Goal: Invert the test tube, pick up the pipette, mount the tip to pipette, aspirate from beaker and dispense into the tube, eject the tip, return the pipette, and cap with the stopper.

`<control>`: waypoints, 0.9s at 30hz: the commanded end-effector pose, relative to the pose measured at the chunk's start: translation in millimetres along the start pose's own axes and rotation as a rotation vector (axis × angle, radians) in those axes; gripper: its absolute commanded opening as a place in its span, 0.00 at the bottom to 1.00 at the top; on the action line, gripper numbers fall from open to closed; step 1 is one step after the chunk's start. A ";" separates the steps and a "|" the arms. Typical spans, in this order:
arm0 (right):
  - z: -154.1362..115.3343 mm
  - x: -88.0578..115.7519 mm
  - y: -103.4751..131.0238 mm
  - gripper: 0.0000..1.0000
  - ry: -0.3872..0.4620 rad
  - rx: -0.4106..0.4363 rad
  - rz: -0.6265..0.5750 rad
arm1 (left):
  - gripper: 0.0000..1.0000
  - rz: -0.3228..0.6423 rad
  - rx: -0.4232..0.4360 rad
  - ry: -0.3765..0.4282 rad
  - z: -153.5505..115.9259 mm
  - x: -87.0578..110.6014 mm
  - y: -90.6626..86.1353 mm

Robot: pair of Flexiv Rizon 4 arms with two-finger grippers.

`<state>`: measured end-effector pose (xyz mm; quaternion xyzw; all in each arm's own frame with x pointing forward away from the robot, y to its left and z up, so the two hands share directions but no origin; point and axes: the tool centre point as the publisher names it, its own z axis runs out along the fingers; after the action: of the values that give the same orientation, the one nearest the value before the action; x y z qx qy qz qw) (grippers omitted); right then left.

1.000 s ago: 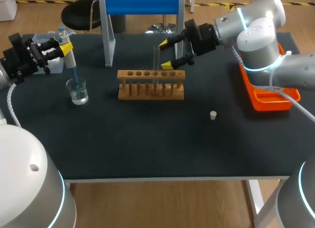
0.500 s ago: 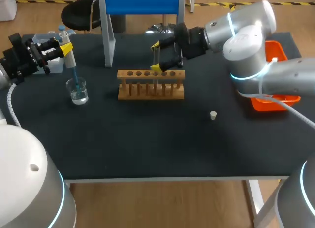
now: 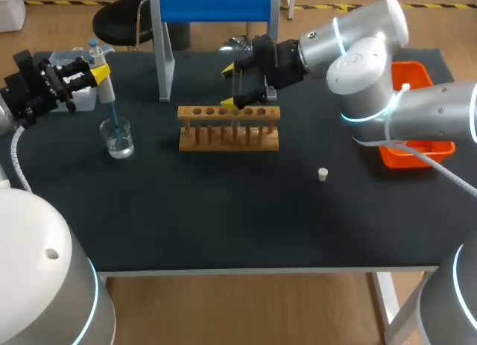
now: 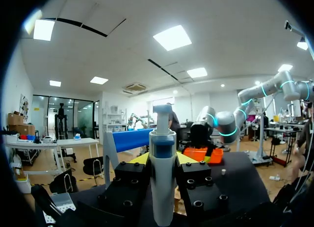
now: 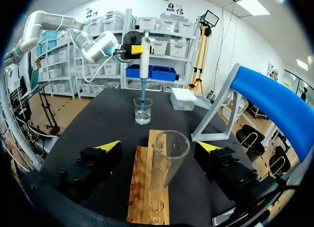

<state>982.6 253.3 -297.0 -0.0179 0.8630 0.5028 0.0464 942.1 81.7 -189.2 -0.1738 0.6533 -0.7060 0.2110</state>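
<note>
Left gripper (image 3: 100,71) clamps the pipette (image 3: 105,88), its tip (image 3: 112,118) in the beaker (image 3: 119,140) near the left edge of the black table (image 3: 223,218). Mid-table, right gripper (image 3: 229,87) gapes, untouching, around the upright test tube (image 3: 237,83) in the wooden rack (image 3: 229,129); the stopper (image 3: 323,174) lies on open tabletop; orange tray (image 3: 417,155) hugs the right edge.

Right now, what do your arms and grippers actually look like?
Both arms are rounded silver-grey tubes with glowing cyan rings at the joints; the right arm and left arm each trail a white cable. The left gripper and right gripper are black, bolted blocks with two yellow-tipped fingers.
</note>
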 end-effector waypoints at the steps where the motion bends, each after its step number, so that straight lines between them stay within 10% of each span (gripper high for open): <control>1: 1.9 -3.9 -0.3 1.00 0.005 0.011 0.000 | 0.00 0.000 0.000 0.001 -0.1 -0.2 -0.3; 27: 0.9 -6.5 -4.2 1.00 -0.009 0.030 0.002 | 0.00 0.000 0.000 0.001 -0.1 -0.2 -0.3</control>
<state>989.0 252.3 -301.6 -0.0138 0.8691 0.4918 0.0514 942.1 81.7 -189.2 -0.1739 0.6534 -0.7060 0.2110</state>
